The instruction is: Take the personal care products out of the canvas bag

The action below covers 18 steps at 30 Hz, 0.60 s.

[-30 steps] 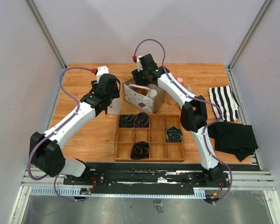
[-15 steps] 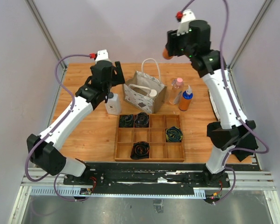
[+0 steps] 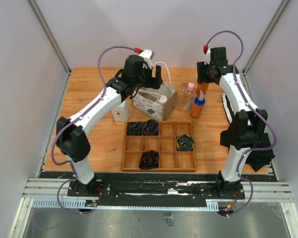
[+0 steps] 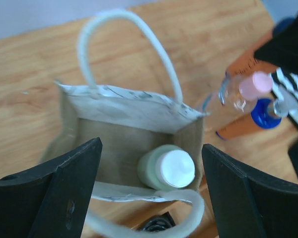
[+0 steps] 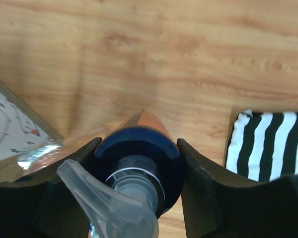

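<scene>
Over the bag (image 3: 154, 101), your left fingers (image 3: 159, 75) now hang spread wide with nothing between them. Half a second ago that arm was off to the left, by the white bottle (image 3: 120, 113).

Right arm: was raised high with something orange in its grip. Now it is down behind the pink bottle (image 3: 188, 95), right fingers (image 5: 137, 148) clamped either side of the blue cap of an orange bottle (image 5: 141, 121). Can't tell whether its base touches the bench (image 3: 89, 99) yet.

Reading: one more product is nearly delivered, and the left arm looks lined up for the next pick.

Contents:
- Bag: upright, mouth open. One pale bottle (image 4: 166, 168) with a white cap stands in its right near corner. Nothing else shows inside from the left wrist view.
- Bench, already out: white bottle just left of the bag; pink bottle and a second orange bottle (image 3: 197, 106) just right of it, close together.
- Tray (image 3: 168, 144): coiled cables (image 3: 150, 159) in four compartments, the rest bare. Not task items.

Judgement: the pale bottle is the last one left inside, provided nothing hides under it.
</scene>
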### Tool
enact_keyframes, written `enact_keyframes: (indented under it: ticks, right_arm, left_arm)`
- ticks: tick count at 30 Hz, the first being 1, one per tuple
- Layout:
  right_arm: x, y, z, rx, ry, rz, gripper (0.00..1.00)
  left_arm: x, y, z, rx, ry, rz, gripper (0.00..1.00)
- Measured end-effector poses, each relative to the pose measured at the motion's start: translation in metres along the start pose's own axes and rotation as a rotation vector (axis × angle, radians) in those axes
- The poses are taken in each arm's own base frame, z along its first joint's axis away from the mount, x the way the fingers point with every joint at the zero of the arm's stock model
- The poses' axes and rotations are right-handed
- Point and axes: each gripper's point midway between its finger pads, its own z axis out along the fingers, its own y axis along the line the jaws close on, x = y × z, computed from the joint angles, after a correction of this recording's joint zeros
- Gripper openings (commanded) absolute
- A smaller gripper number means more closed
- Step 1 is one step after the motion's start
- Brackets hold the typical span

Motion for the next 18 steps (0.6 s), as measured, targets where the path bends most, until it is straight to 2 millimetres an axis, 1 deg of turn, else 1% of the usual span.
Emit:
enact_keyframes:
  ticks: [2,3,4,6,7,9,11,14,18]
  right_arm:
    - [0.024,-0.005,0.012,0.007,0.062,0.009,0.01]
    - [0.030,-0.007,0.015,0.009,0.075,0.012,0.01]
    - [0.034,-0.007,0.017,0.009,0.082,0.012,0.01]
    - [0.037,-0.007,0.020,0.005,0.082,0.013,0.07]
    - [0.036,-0.007,0.021,0.004,0.078,0.014,0.10]
    - [0.036,-0.008,0.024,0.004,0.068,0.014,0.12]
    - [0.039,-0.007,0.028,0.002,0.065,0.014,0.14]
    - [0.051,-0.008,0.032,-0.002,0.088,0.019,0.15]
    - [0.067,-0.010,0.037,-0.011,0.120,0.037,0.15]
  left_arm:
    - [0.026,-0.015,0.015,0.065,0.068,0.037,0.86]
    - [0.039,-0.022,0.021,0.091,0.098,0.056,0.86]
    - [0.053,-0.027,0.026,0.113,0.127,0.074,0.86]
    - [0.082,-0.035,0.029,0.154,0.191,0.108,0.84]
    - [0.094,-0.038,0.028,0.168,0.217,0.120,0.83]
    - [0.113,-0.044,0.026,0.191,0.257,0.138,0.82]
    - [0.125,-0.046,0.024,0.202,0.280,0.149,0.82]
    - [0.141,-0.042,0.020,0.196,0.312,0.160,0.81]
    - [0.141,-0.037,0.021,0.169,0.307,0.166,0.81]
